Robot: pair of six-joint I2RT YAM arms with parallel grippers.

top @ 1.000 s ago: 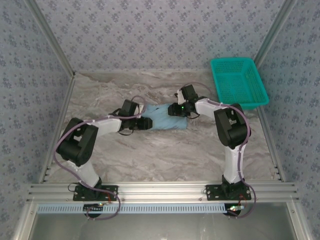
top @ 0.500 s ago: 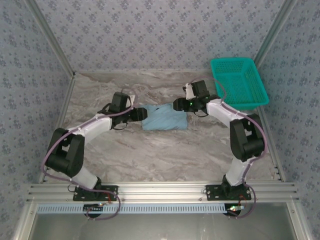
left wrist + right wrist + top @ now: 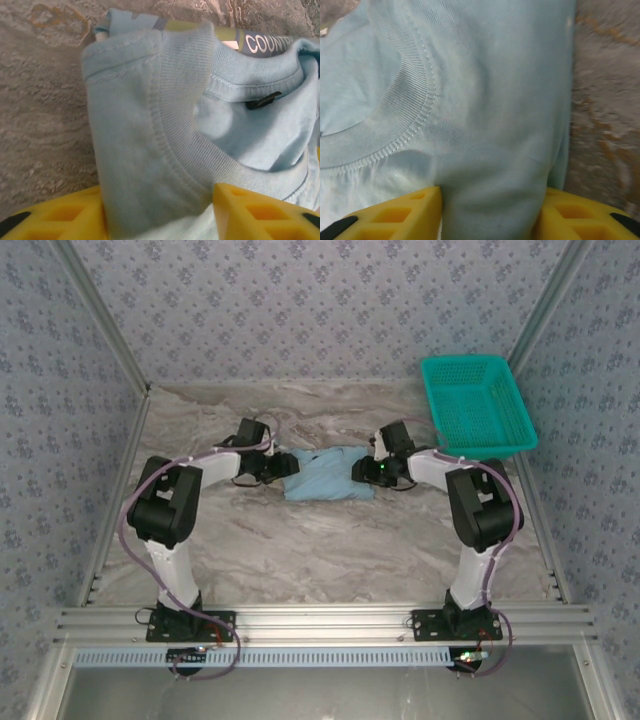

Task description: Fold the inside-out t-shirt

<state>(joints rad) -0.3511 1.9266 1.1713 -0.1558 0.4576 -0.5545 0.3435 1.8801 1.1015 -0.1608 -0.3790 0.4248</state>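
**A:** What are the fingers [image 3: 50, 217] of the left gripper [image 3: 160, 220] doing?

**B:** They are part open around a thick fold of the inside-out t-shirt [image 3: 328, 478]. Light-blue cloth fills the gap between the two yellow fingers, and the ribbed collar [image 3: 175, 115] runs up through that fold. Beyond the collar there is a small dark tag [image 3: 262, 100]. At the far edge of the cloth, a dark-blue printed strip [image 3: 265, 42] has white letters that begin "COUN".

**A:** And the right gripper [image 3: 490, 215]?

**B:** It has no hold either. Its yellow fingers [image 3: 395, 212] are half open over a bunched fold of the shirt, with cloth loose between them. A curve of ribbed collar lies just to the left of that fold, and bare marble shows on the right.

**A:** Where does the shirt lie?

**B:** From above, it is a compact, rumpled bundle on the marble table [image 3: 300, 550], in the middle of the far half. The left gripper is at its left end and the right gripper at its right end. Both arms reach inward toward each other, low over the surface.

**A:** What else is on the table?

**B:** A teal mesh basket [image 3: 470, 361] sits at the far right corner. It is near the right arm but apart from the shirt.
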